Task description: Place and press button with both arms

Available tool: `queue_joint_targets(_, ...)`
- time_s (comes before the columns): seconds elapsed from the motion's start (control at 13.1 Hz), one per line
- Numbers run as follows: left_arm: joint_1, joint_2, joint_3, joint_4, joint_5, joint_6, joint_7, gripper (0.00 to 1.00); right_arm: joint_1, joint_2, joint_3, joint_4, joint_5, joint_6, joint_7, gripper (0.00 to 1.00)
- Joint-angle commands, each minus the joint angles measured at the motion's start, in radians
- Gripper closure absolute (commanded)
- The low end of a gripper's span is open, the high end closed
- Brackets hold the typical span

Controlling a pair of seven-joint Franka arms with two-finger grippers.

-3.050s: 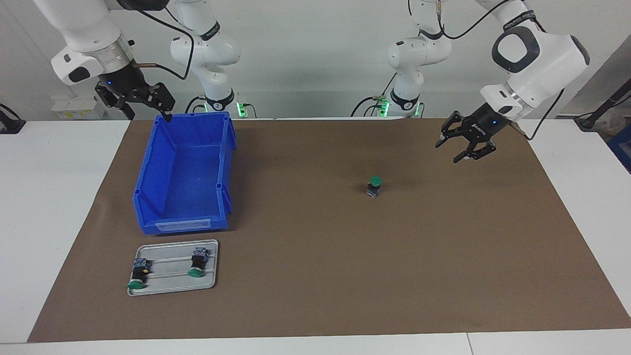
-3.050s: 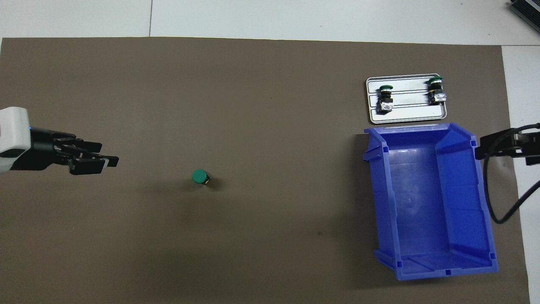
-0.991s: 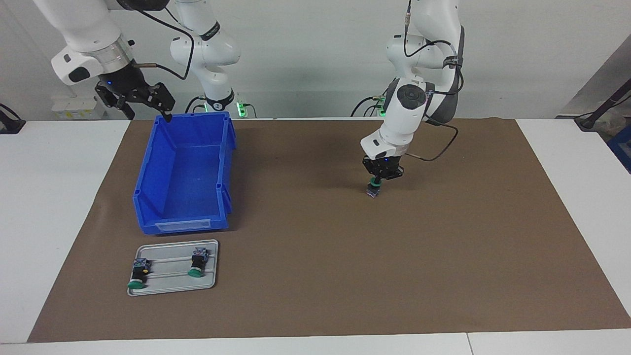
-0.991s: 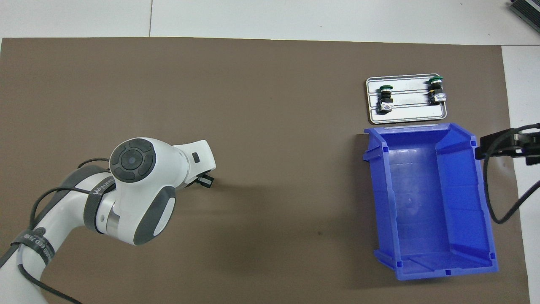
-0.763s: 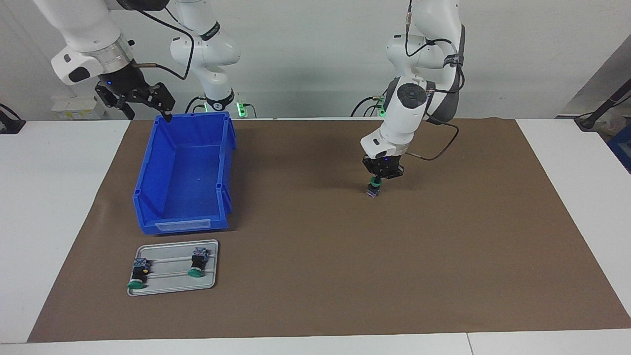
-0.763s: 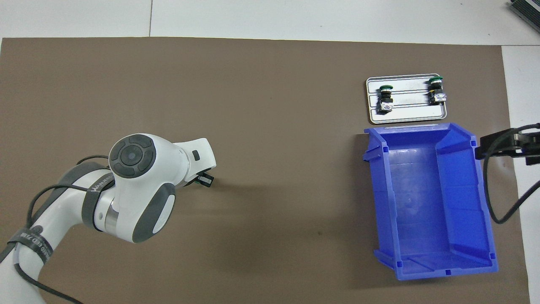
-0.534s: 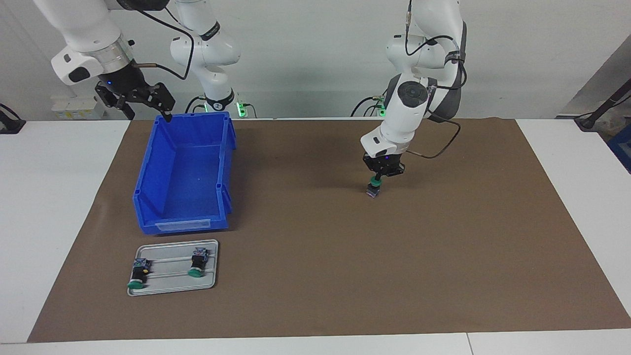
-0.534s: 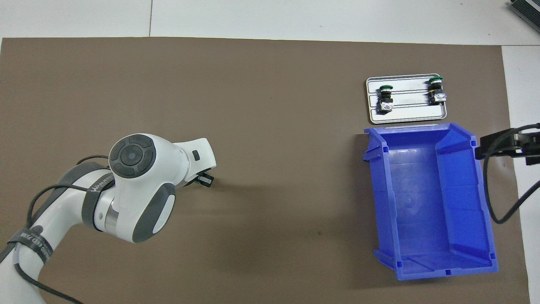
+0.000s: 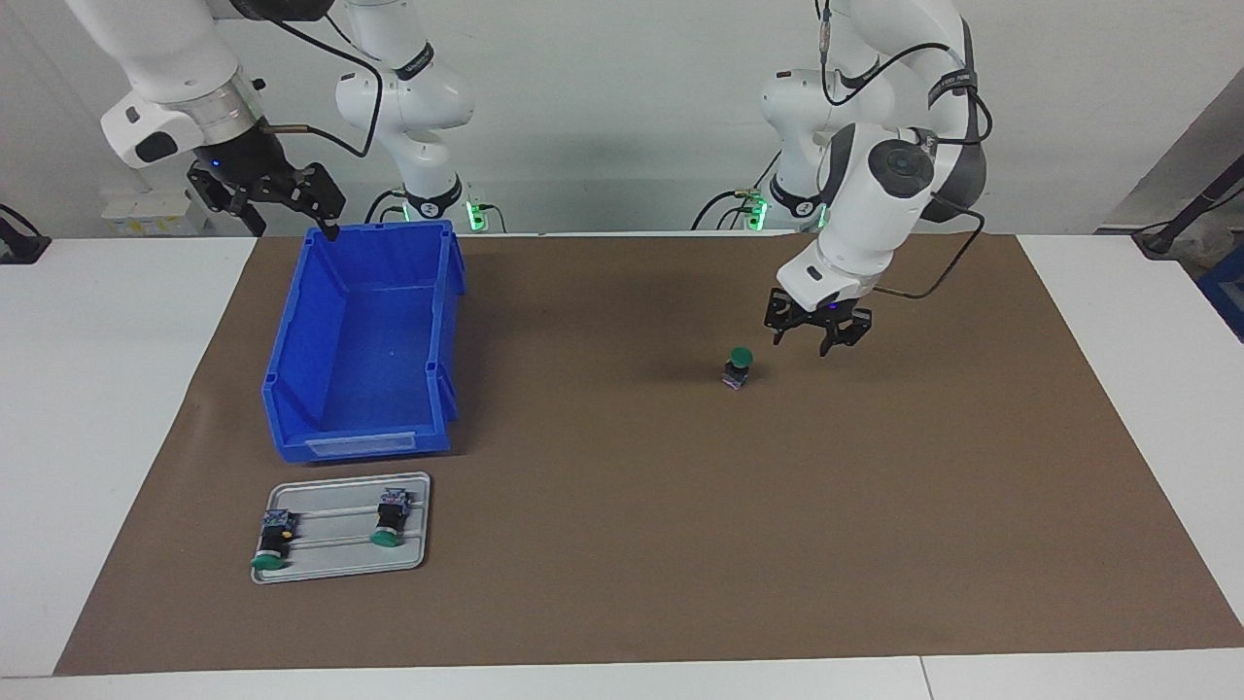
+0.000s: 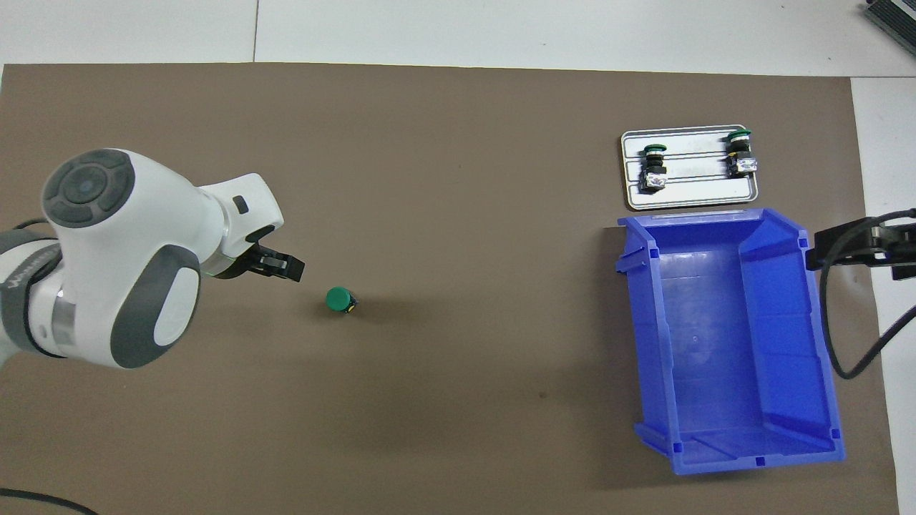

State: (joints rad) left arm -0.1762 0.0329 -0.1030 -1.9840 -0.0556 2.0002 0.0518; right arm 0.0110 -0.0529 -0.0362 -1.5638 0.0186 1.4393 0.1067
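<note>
While the button (image 9: pixel 740 364) stands upright on the brown mat (image 9: pixel 622 544) in the facing view, green cap up, nothing touches it: the left gripper (image 9: pixel 816 339) hangs in the air just beside it, toward the left arm's end of the table, with its jaws spread and holding nothing. By that, the placing looks done, and whether the cap has been pressed cannot be read from how it sits. At the right arm's end, the right gripper (image 9: pixel 267 199) waits over the rim of the blue bin (image 9: pixel 362 428) nearest the robots; it holds nothing, and its jaws stand wide open. Two more buttons (image 9: pixel 275 538) lie on their sides on a grey tray (image 9: pixel 340 574), which sits farther from the robots than the bin, so more rounds may remain.

Seen from overhead, the button (image 10: pixel 339 300) stands alone in the open mat (image 10: pixel 458 429), well apart from the bin (image 10: pixel 730 336) and the tray (image 10: pixel 690 202). Only one fingertip of the left gripper (image 10: pixel 275 265) shows from under the arm's wrist, apart from the cap. Of the right gripper (image 10: pixel 859 247) only a dark part shows at the bin's edge.
</note>
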Motion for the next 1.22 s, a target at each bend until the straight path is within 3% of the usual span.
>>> queue_joint_targets(0.0,0.064,-0.034,-0.003,0.019,0.019,-0.04,-0.007,0.0,0.004,-0.012,-0.007,-0.012,0.023,-0.004,0.013,0.01)
queue_joint_targets(0.23,0.115,-0.073,0.002,0.048,0.02,-0.046,-0.004,0.0,0.004,-0.012,-0.007,-0.012,0.023,-0.002,0.013,0.01)
queue_joint_targets(0.92,0.187,-0.053,0.002,0.384,0.111,-0.296,0.016,0.0,0.004,-0.012,-0.007,-0.012,0.023,-0.002,0.013,0.01)
queue_joint_targets(1.14,0.196,0.002,0.003,0.508,0.106,-0.418,0.025,0.0,0.004,-0.012,-0.007,-0.012,0.023,-0.004,0.013,0.01)
